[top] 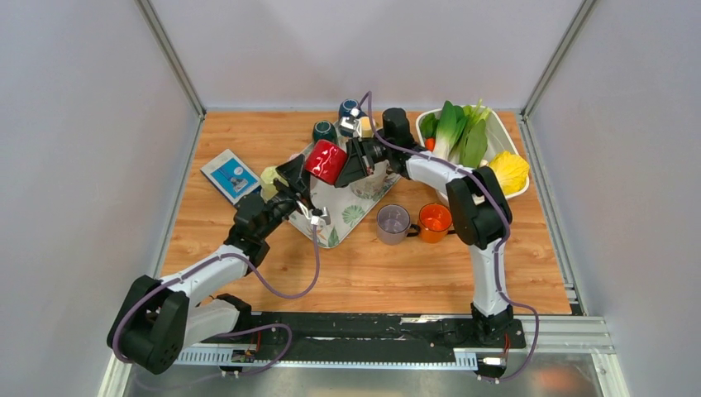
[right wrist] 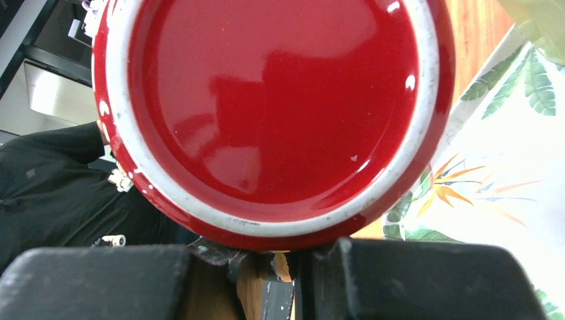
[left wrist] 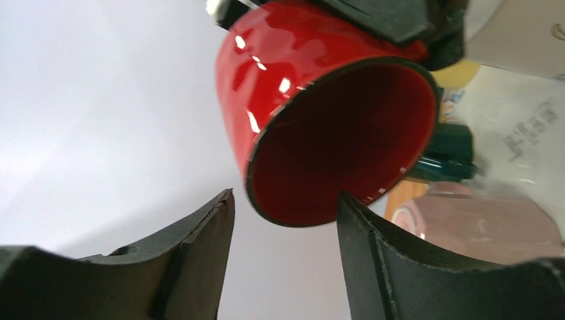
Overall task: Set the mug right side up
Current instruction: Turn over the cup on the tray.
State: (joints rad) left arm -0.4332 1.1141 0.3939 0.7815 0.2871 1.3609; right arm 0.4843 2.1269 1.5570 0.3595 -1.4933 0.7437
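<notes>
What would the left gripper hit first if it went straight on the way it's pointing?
Most likely the red mug: its open mouth faces the left gripper, lower rim just beyond the open jaws. How far is unclear; nothing else shows in between.

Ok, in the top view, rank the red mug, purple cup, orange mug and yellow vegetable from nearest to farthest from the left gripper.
Measured from the left gripper:
1. red mug: right at its fingertips, held up by the other arm.
2. purple cup: to the right and nearer the arm bases.
3. orange mug: just right of the purple cup.
4. yellow vegetable: far right side.
</notes>
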